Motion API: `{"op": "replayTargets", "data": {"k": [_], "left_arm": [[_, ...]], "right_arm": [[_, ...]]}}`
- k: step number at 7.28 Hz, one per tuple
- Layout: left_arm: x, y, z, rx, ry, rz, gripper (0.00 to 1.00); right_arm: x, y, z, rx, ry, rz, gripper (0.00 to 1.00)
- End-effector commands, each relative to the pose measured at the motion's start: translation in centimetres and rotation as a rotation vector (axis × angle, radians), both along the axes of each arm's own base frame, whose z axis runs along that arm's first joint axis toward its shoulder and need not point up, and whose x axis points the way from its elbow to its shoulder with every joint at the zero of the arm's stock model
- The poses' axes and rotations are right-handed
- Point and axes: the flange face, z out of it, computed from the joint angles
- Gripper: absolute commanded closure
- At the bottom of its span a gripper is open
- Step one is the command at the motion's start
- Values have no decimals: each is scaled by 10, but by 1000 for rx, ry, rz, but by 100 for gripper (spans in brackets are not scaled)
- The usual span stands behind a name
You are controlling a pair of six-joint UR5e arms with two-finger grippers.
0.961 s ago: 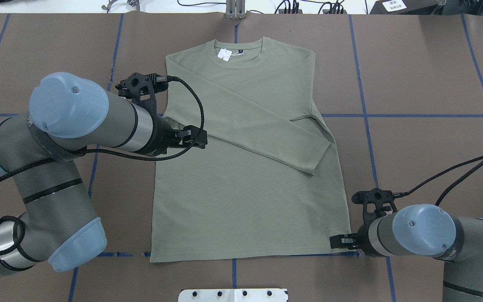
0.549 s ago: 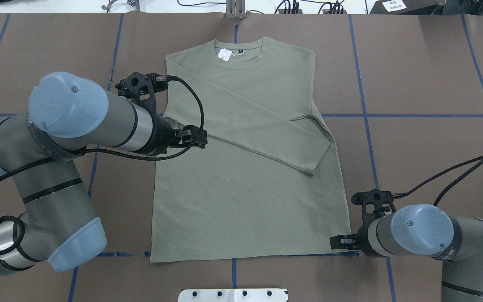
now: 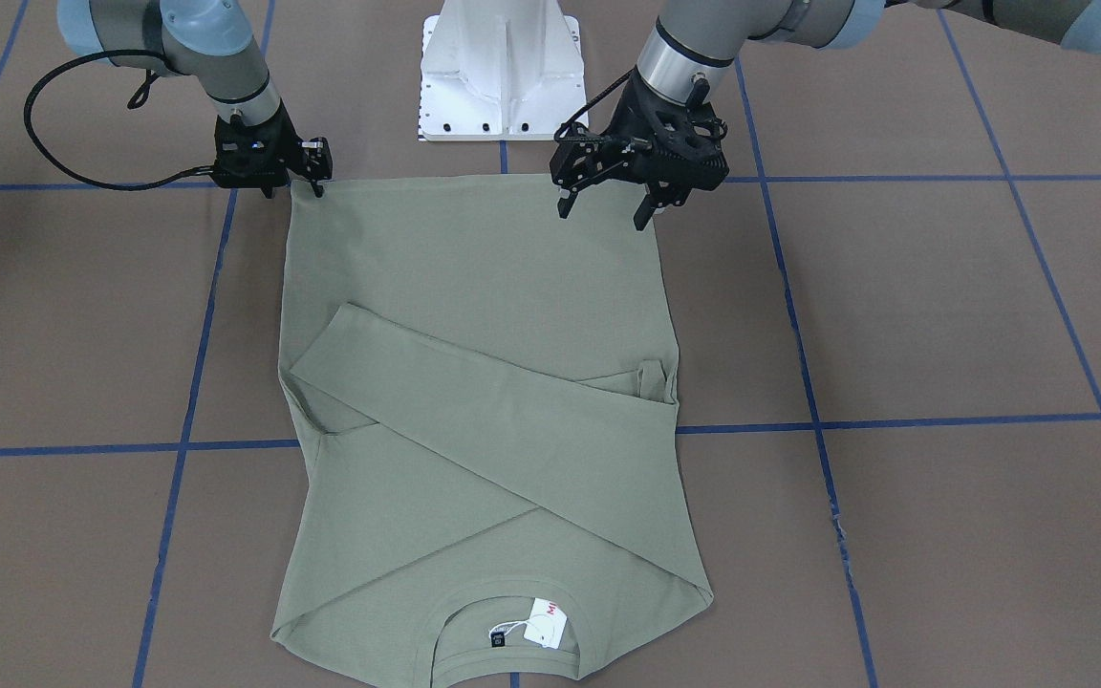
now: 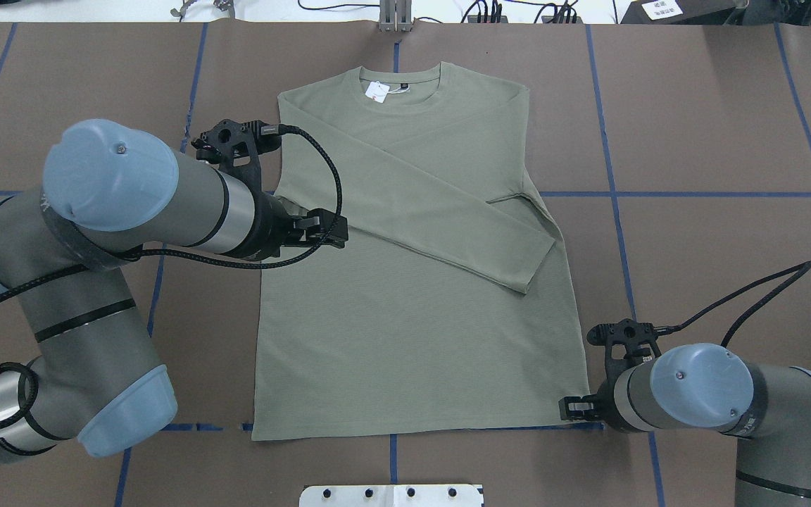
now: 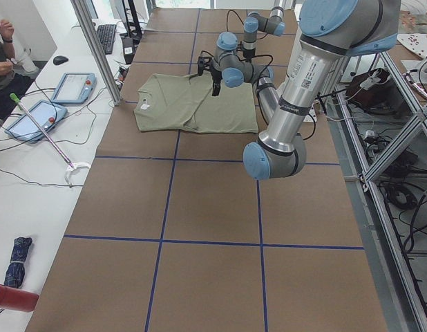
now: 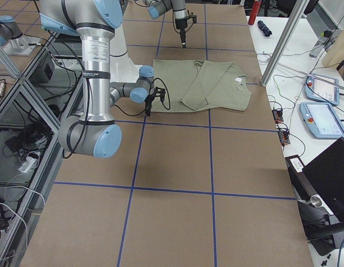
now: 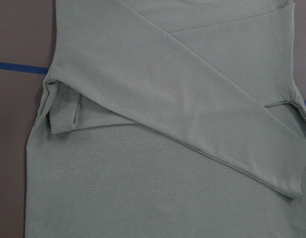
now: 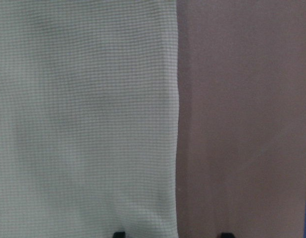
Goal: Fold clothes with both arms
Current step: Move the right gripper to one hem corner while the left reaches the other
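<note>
An olive-green long-sleeved shirt [image 4: 412, 338] lies flat at the centre of the brown table [image 4: 715, 127], seen from overhead. Its collar is at 12 o'clock and its hem at 6, with both sleeves crossed over the chest. My left gripper [image 3: 601, 218], fingers spread, hangs above the shirt's 9 o'clock edge. My right gripper [image 3: 294, 191], also spread, straddles the hem corner at 5 o'clock, one fingertip over cloth, one over table.
</note>
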Motion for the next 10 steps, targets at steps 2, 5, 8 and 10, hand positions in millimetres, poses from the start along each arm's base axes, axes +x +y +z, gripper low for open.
{"op": "replayTargets", "data": {"k": [2,5,8,10], "left_arm": [[0,0,0,0,-1,-1,1],[2,1,16,-17,-24,-3,1],[46,67,79,-164,-103,62,1],[88,132,102,-237,-152,70,1]], "right_arm": [[1,1,-3,5,-8,-2,97],[7,2,-21,11,-44,1,100],[14,1,-39,19,-76,18,100],[18,2,-51,24,-102,17,100]]}}
